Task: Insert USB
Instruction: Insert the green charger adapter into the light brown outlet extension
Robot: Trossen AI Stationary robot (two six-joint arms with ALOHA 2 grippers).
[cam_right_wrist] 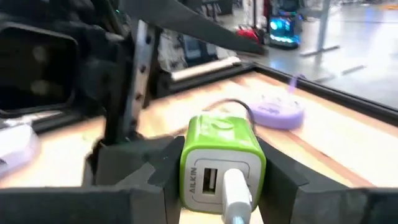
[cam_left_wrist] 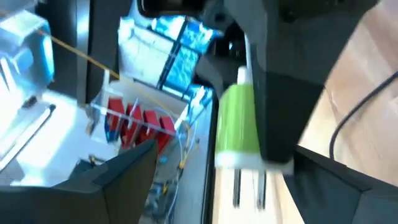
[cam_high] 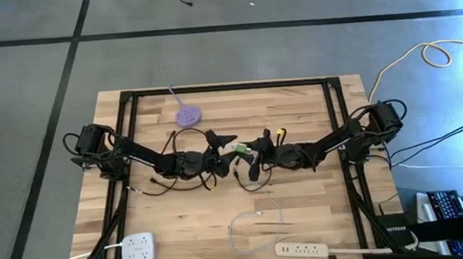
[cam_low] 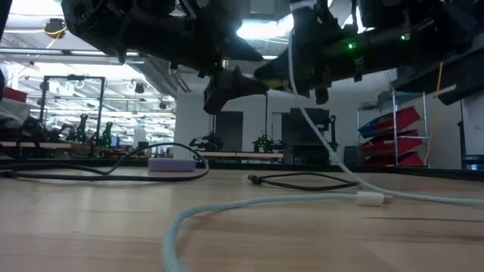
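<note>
Two arms meet above mid-bench in the high view, the green charger (cam_high: pixel 240 149) between them; a purple disc (cam_high: pixel 187 114) lies far left, white power strips (cam_high: pixel 300 247) near. Low view: a white cable (cam_low: pixel 249 204) crosses the wooden bench (cam_low: pixel 91 227), workshop beyond. Left wrist view: left end effector (cam_left_wrist: pixel 217 186) spread open, prongs pointing at it. Right wrist view: right end effector (cam_right_wrist: pixel 221 171) clamps the charger, white plug inserted.
</note>
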